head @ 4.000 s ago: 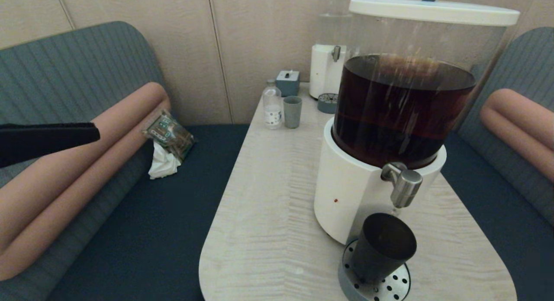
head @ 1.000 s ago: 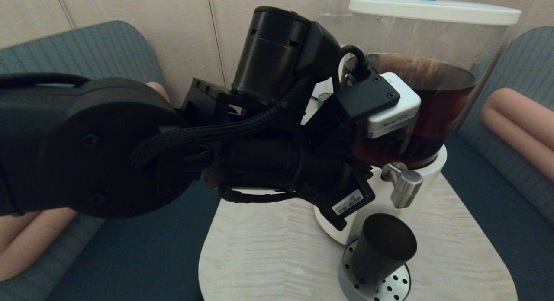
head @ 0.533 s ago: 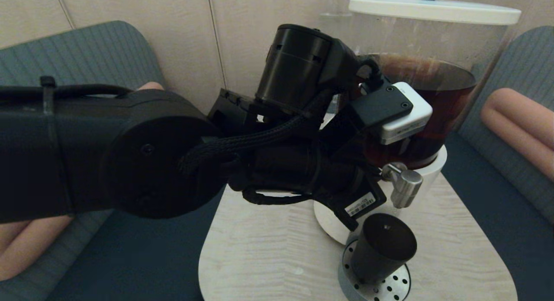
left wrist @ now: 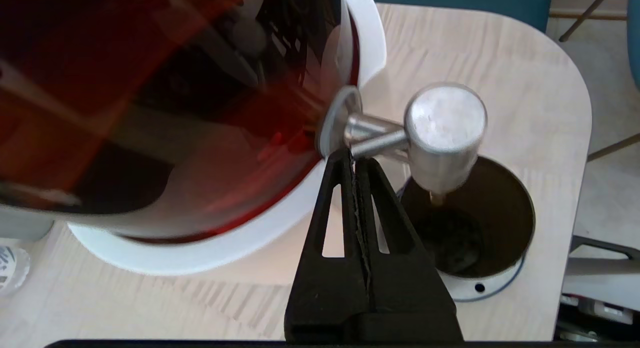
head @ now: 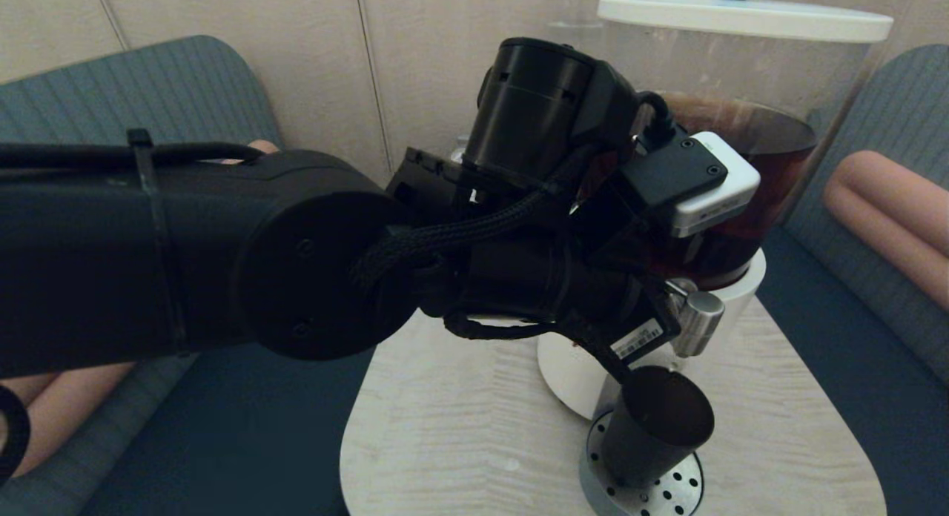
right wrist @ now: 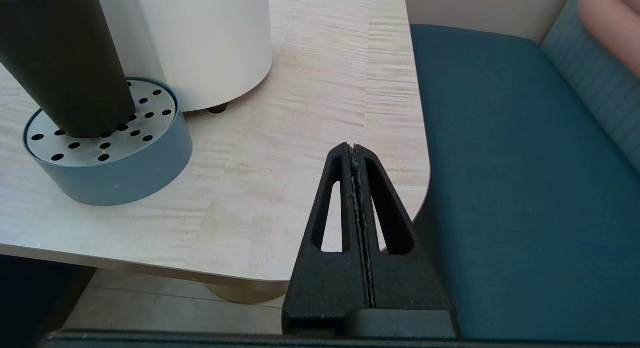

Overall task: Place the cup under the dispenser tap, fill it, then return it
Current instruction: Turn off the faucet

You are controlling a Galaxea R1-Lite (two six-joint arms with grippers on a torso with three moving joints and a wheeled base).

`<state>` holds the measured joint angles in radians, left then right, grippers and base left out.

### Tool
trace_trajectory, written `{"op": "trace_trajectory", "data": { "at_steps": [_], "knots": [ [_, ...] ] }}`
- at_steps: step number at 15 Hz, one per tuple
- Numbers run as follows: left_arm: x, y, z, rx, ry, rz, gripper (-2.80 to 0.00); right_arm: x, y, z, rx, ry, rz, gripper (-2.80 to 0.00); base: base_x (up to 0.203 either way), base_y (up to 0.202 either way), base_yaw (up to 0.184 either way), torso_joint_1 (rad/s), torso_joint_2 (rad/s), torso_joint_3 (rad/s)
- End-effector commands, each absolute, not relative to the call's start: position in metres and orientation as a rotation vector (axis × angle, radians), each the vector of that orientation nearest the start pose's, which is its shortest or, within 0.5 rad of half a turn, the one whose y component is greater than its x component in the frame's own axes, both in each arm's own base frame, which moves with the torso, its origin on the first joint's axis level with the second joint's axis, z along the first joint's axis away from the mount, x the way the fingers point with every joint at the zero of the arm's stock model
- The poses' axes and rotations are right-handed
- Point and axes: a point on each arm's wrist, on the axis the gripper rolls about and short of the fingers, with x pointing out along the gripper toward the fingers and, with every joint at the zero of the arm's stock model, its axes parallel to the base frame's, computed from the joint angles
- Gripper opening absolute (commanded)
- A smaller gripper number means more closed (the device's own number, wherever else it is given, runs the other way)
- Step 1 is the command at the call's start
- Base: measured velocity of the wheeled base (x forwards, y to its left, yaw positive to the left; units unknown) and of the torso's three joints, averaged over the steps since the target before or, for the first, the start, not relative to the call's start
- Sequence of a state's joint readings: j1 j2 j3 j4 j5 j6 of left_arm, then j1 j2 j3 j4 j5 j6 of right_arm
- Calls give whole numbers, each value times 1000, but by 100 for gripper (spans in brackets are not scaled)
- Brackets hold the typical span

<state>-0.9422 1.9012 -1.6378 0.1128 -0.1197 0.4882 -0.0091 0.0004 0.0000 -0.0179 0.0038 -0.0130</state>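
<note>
The cup already stands on the round perforated drip tray, right under the dispenser tap, so the step in hand looks like working the tap to start the pour. The left gripper has its jaws pressed flat together, holding nothing, with the tip up against the tap's thin stem where it leaves the big dispenser of dark liquid. To do this well, I'd say the closed tip should bear squarely on the steel head rather than slide along the stem, and press gently so the dispenser does not shift on the table. Room is tight: the tray sits close to the table's near edge, and the bulky arm hangs just above the cup's rim. The right gripper is closed too, parked low off the table's corner.
</note>
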Motion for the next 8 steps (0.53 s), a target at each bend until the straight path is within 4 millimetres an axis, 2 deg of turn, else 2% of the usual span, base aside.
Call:
{"op": "trace_trajectory", "data": {
  "at_steps": [1,8],
  "knots": [
    [223,-314,273,596,94,-1128,-280,-22,0,76,-14,-13,-5,-280,0,0,0,0,0,0],
    [225,-332,274,587,63,-1144,-280,-22,0,76,-14,-14,-5,-280,0,0,0,0,0,0]
  ]
}}
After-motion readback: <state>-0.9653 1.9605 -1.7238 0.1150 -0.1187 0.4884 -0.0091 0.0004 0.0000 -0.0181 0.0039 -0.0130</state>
